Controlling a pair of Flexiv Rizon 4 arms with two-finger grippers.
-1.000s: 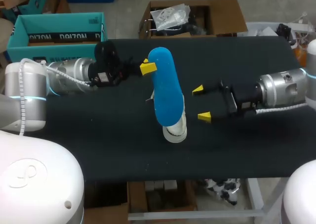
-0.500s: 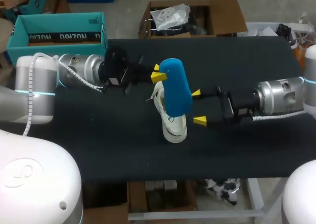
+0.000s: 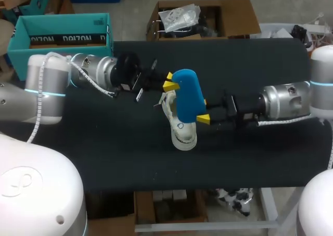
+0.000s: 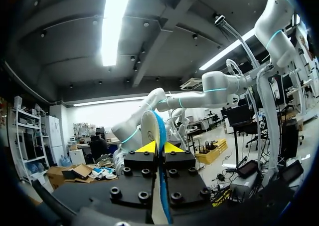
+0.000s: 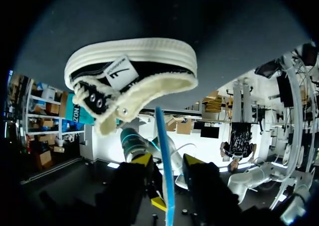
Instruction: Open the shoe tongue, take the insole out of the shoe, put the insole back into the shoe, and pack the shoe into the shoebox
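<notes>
Over the middle of the table (image 3: 119, 152), the left gripper (image 3: 168, 81) now sits further toward the centre than a second ago. It has carried the blue insole (image 3: 187, 94) down from high above the shoe (image 3: 182, 132) to just over its opening. In the left wrist view its yellow tips are pinched on the insole's thin edge (image 4: 158, 136) from both sides.

The right gripper (image 3: 204, 111) has also come in from its side. Earlier it was apart from the insole; now its fingers are spread and straddle the insole's other edge. The right wrist view shows a gap on each side of the blue edge (image 5: 165, 156). There the insole's tip lies close to the shoe's lined opening (image 5: 149, 94); I cannot tell whether they touch.

The shoe has not shifted. It rests well apart from the table's near edge and both side edges. The teal shoebox (image 3: 62, 35) stands at the far left corner, behind the left arm.
</notes>
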